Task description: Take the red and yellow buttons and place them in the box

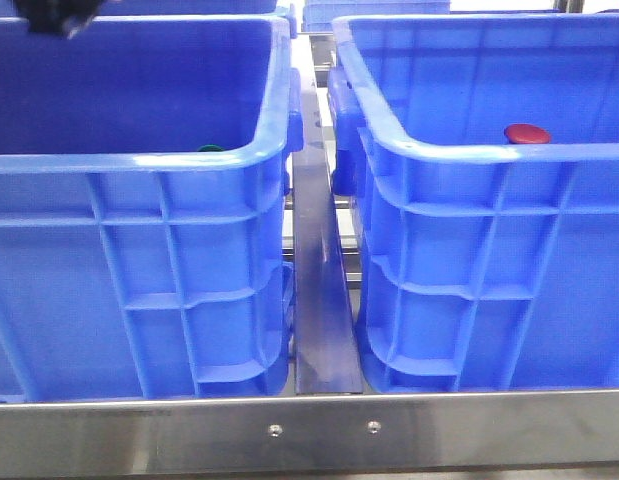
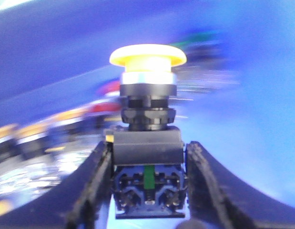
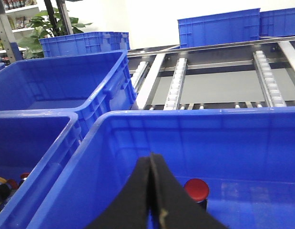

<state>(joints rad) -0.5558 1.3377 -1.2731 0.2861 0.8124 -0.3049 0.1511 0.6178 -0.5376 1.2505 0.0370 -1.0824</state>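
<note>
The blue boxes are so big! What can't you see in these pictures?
- Front view: the left box's near wall hides its floor; only a sliver of a green cap peeks over the rim.
- Front view: the left gripper is cut off by the top edge.
- Left wrist view: everything behind the yellow button is blurred.
- Right wrist view: the red button's body sits partly behind the right gripper.

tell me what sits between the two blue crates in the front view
In the front view, a bare metal rail runs in the gap between the left crate and the right crate; parts of the frame's crossbars and blue crate parts also show in that strip.
</note>
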